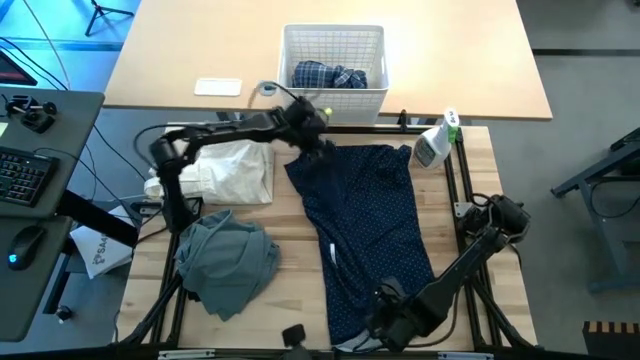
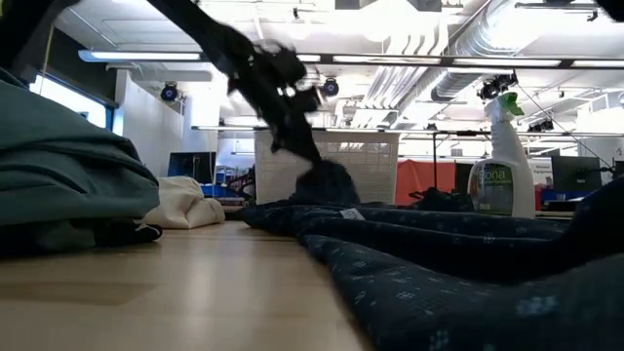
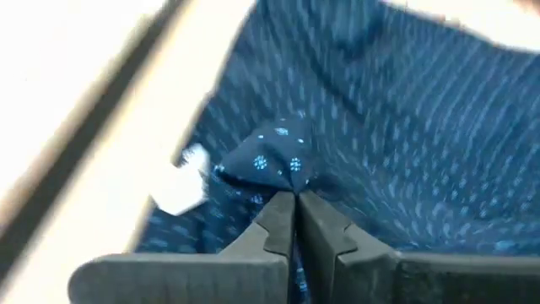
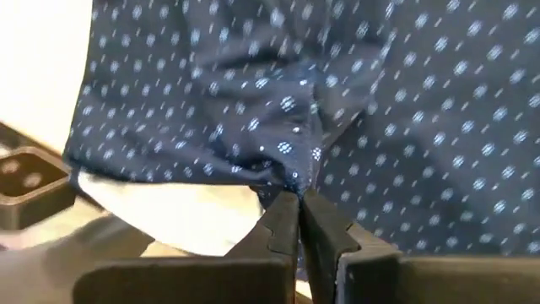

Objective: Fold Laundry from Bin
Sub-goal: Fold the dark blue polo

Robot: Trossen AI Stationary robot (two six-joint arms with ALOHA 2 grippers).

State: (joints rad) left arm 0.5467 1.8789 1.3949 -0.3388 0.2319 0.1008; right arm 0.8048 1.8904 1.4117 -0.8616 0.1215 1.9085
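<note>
Both pinching navy dotted shirt [image 1: 365,230]: left gripper [image 1: 322,148] bin-side [image 1: 334,40], right gripper [image 1: 385,322] opposite — stretching it flat to fold.

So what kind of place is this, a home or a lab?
Most likely a lab or workshop: exposed ceiling ducts, a desk with keyboard beside the wooden table, and a spray bottle near the laundry bin.

Lab: exposed ceiling ducts [image 2: 507,44], keyboard [image 1: 22,175], worktable [image 1: 290,300].

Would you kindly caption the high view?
Both end effectors, left and right, pinch opposite ends of a navy shirt.
</note>
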